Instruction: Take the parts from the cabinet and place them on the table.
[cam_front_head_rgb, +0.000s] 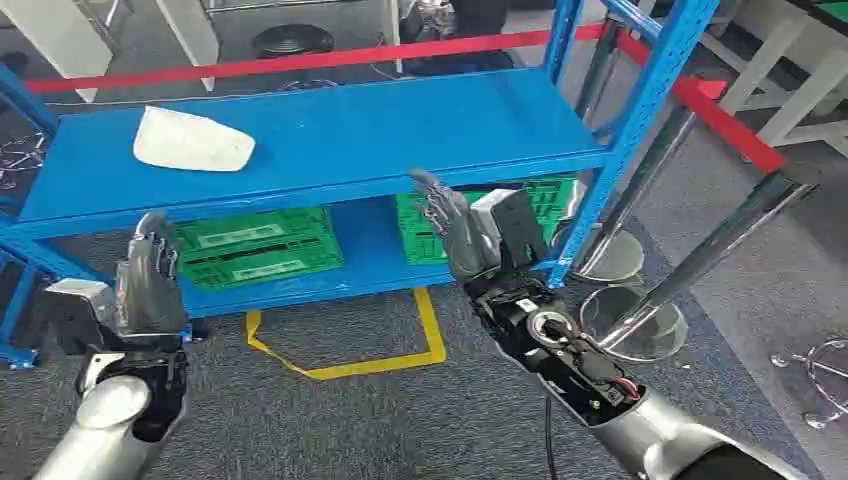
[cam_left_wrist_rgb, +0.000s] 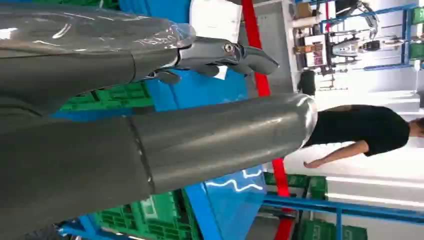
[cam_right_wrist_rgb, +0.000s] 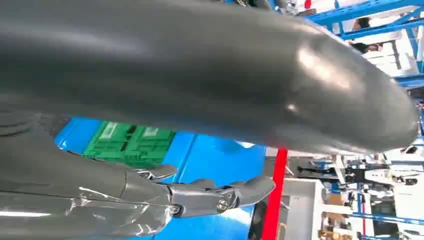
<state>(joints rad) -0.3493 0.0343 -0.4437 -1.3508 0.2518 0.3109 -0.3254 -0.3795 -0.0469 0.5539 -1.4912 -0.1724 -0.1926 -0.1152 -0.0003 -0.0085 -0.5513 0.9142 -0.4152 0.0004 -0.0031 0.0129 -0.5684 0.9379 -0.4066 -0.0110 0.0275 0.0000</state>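
A white bagged part (cam_front_head_rgb: 193, 140) lies on the upper shelf of the blue cabinet (cam_front_head_rgb: 340, 135), toward its left end. My left hand (cam_front_head_rgb: 150, 275) is raised in front of the lower shelf at the left, fingers straight and apart, holding nothing. My right hand (cam_front_head_rgb: 452, 225) is held up near the front edge of the upper shelf, right of the middle, fingers extended and empty. In the left wrist view my thumb (cam_left_wrist_rgb: 200, 140) and fingers (cam_left_wrist_rgb: 235, 52) point toward the blue shelf (cam_left_wrist_rgb: 200, 90). My fingers (cam_right_wrist_rgb: 220, 195) reach over the blue shelf (cam_right_wrist_rgb: 220, 155) in the right wrist view.
Two stacks of green crates (cam_front_head_rgb: 258, 245) (cam_front_head_rgb: 540, 200) sit on the lower shelf. Red barrier tape (cam_front_head_rgb: 300, 62) runs behind the cabinet and down the right side. Metal stanchions with round bases (cam_front_head_rgb: 630, 320) stand right of the cabinet. Yellow floor tape (cam_front_head_rgb: 350, 350) marks the carpet. A person in black (cam_left_wrist_rgb: 360, 132) stands beyond.
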